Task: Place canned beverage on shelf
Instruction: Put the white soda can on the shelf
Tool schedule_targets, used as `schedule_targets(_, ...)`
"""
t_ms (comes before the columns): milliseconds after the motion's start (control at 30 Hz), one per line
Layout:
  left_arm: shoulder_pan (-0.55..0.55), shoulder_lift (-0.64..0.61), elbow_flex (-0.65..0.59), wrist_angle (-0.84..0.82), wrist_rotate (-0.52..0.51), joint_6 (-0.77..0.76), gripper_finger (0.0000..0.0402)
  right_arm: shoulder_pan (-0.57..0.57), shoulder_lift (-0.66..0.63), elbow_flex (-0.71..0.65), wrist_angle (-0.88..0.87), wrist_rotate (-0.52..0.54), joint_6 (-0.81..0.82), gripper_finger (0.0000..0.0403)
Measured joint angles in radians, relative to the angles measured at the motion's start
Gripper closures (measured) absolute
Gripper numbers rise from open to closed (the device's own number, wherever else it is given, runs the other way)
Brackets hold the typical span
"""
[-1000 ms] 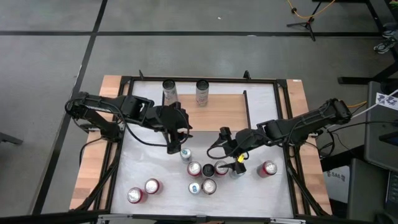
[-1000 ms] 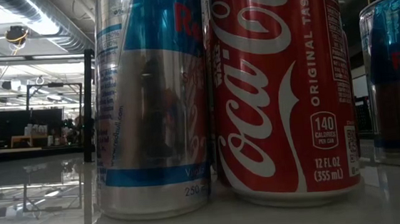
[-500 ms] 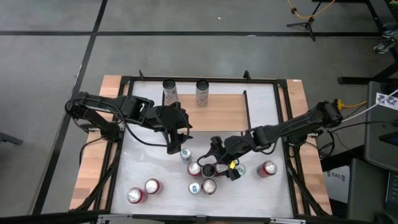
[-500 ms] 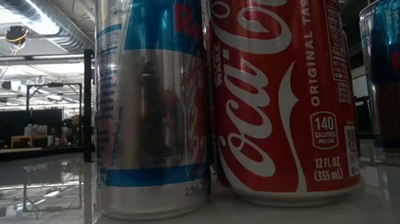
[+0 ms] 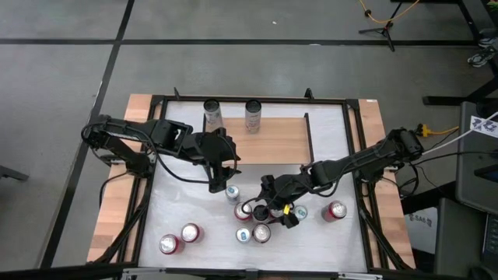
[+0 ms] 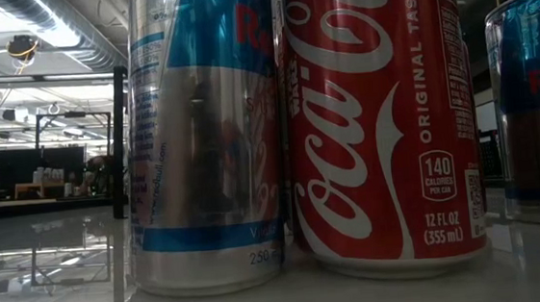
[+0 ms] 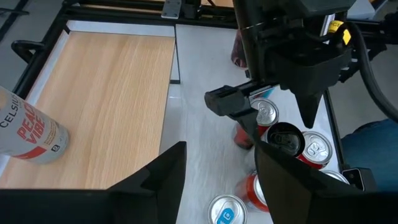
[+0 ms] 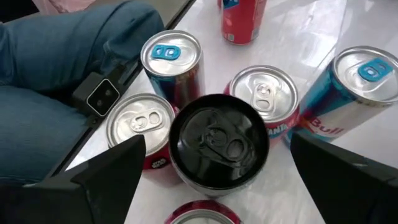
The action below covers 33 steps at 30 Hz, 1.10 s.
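Right gripper point(image 8: 211, 180) spread wide above black-topped can point(image 8: 219, 140); left gripper point(image 7: 217, 180) part-open, empty; can likely rigid, slick, crowded; grip mid-body, not rim.

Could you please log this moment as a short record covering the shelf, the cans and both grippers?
shelf: light wood top, two tall cans standing on it
table cans: cluster near the middle, including a black-topped can
right gripper: open, fingers either side of the black-topped can, above it
left gripper: open, empty, beside a blue-tabbed can
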Motion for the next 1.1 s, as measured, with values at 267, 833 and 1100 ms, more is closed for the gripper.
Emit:
schedule_targets(267, 0.000, 0.000, 0.000, 0.001, 0.000, 0.000, 0.0220, 0.000, 0.037, 0.001, -0.001, 0.001, 0.000, 0.0010)
schedule_targets(833, 0.000, 0.000, 0.000, 0.000, -0.003, 0.000, 0.0220, 0.000, 0.098, 0.000, 0.013, 0.018, 0.000, 0.0111)
schedule_targets(1100, 0.000, 0.000, 0.000, 0.000, -0.004, 0.000, 0.0220, 0.000, 0.096, 0.056, -0.041, 0.026, 0.032, 0.0181)
